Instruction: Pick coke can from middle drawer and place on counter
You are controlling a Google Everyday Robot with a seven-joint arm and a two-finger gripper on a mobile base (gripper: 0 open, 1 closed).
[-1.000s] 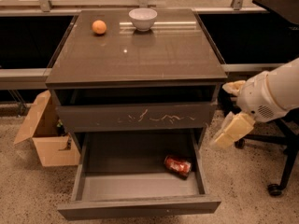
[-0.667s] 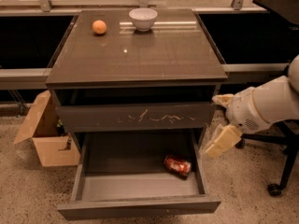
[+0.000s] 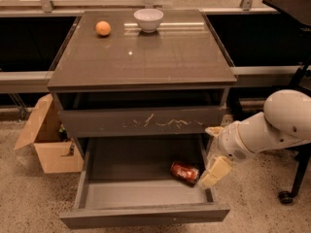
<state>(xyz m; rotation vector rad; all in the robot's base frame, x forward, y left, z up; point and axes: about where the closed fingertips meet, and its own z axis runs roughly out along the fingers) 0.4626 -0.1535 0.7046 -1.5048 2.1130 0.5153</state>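
The coke can lies on its side on the floor of the pulled-out drawer, near its right wall. My gripper hangs at the drawer's right edge, just right of the can and slightly above it. It is open, with one cream finger low beside the can and the other up by the scratched drawer front. It holds nothing. The counter is the glossy top of the cabinet, above the drawers.
An orange fruit and a white bowl sit at the back of the counter. The drawer front with whitish scratches is above the open drawer. A cardboard box stands on the floor at left, and a wheeled black stand at right.
My arm has moved left and down, bringing the gripper from beside the cabinet to the drawer's right edge next to the can. The can has not moved.
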